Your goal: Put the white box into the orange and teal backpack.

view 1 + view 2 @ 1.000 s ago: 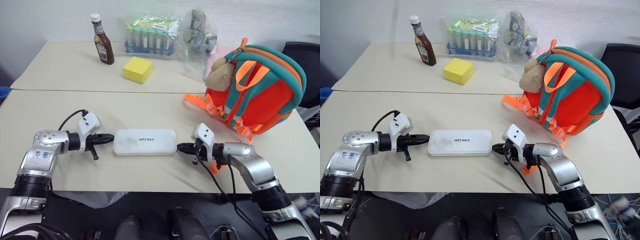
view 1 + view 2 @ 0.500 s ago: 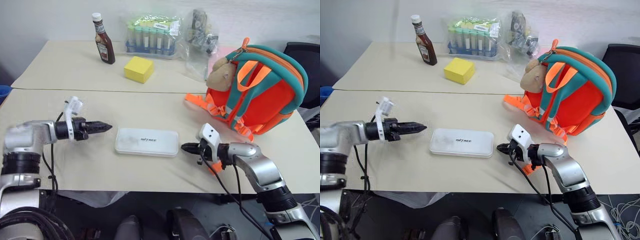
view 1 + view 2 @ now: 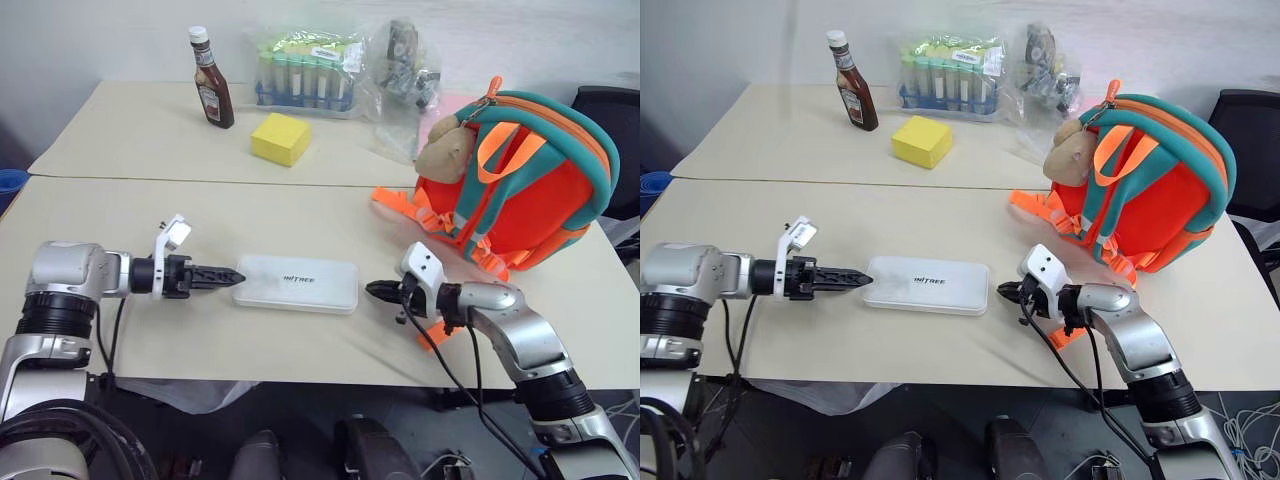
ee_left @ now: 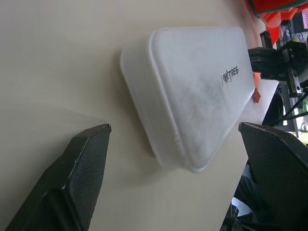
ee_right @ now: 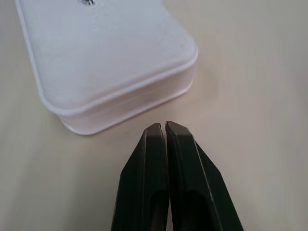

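Jaws of the left gripper [image 4: 173, 159] stand spread wide, one finger [image 4: 72, 178] to either side of the near short end of the white box [image 3: 295, 284], not touching it; jaws of the right gripper [image 5: 165, 129] are pressed together, empty, tips just short of the box's opposite short end. White box: flat, rounded corners, small dark lettering on top, lying flat on the beige table [image 3: 150, 210] between the two grippers, its long axis running from one to the other. Orange and teal backpack [image 3: 520, 180]: standing upright beyond the right gripper and to that arm's outer side, well apart from the box, with a tan plush charm [image 3: 445, 150] hanging at its upper edge on the side toward the box and orange webbing straps [image 3: 415, 215] trailing onto the table toward the right gripper. Far side of the table, beyond the box: yellow block [image 3: 279, 138], brown sauce bottle [image 3: 211, 90] with white cap, a clear bag of green-capped tubes [image 3: 305, 70], and a second clear bag of dark small items [image 3: 405, 65].
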`<state>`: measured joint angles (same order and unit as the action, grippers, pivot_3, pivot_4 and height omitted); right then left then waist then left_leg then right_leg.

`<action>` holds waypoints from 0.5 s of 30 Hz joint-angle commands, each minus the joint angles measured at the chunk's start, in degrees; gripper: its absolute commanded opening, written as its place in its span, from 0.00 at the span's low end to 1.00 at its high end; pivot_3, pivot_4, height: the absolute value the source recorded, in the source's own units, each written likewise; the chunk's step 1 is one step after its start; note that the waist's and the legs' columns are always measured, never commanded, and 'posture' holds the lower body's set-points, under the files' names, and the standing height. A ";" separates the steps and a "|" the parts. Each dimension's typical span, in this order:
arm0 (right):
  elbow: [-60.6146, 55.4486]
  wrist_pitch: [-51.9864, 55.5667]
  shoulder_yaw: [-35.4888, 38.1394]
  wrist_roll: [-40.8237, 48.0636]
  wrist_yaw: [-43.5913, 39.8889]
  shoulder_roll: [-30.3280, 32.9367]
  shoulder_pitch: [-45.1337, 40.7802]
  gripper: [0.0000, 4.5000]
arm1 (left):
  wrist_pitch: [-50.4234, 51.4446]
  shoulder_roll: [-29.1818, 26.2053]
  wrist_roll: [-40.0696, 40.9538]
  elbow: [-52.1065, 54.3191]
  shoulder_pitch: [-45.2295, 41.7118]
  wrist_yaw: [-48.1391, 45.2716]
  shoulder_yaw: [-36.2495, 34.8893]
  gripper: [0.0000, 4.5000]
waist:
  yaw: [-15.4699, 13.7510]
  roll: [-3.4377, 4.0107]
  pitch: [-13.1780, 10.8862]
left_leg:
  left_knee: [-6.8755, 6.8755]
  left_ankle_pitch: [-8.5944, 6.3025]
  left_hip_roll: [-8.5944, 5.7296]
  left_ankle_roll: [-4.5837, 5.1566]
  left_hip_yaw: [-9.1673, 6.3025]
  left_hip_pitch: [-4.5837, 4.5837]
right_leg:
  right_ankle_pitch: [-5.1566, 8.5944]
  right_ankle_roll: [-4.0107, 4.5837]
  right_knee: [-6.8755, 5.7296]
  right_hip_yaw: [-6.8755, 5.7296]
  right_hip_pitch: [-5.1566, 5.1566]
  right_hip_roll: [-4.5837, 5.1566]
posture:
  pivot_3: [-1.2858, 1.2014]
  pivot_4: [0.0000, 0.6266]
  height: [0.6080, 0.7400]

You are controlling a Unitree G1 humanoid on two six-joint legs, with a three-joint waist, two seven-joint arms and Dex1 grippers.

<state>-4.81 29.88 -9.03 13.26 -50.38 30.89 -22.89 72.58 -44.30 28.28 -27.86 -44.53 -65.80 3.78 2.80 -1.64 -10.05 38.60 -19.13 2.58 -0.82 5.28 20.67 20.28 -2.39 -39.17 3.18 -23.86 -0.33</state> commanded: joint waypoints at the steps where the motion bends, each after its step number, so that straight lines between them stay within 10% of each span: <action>1: 0.04 -1.80 -0.33 -0.70 0.41 -0.39 -1.13 0.03 | -0.69 3.07 -0.33 -1.28 -0.77 -1.31 3.42 1.00 | -0.04 0.00 0.00 | 0.03 -0.01 0.00 0.01 0.00 0.00 | 0.00 0.00 -0.01 0.00 0.00 0.00 | 0.52 0.24 1.00; 15: -0.93 -2.20 -0.90 -1.33 0.80 -1.18 0.83 0.03 | 4.80 7.10 3.84 -3.93 -8.98 -6.28 1.86 0.91 | 0.13 0.00 0.00 | 0.50 -0.01 0.02 0.00 -0.02 0.73 | 0.00 0.00 -0.45 0.00 -0.67 -0.01 | 0.52 0.24 1.00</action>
<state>-4.09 28.48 -9.70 11.51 -49.60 29.90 -22.59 76.46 -37.03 29.65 -34.25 -52.02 -70.17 6.26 2.93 -1.64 -10.05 39.10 -19.14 2.60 -0.83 5.26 21.40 20.28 -2.39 -39.63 3.18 -24.54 -0.33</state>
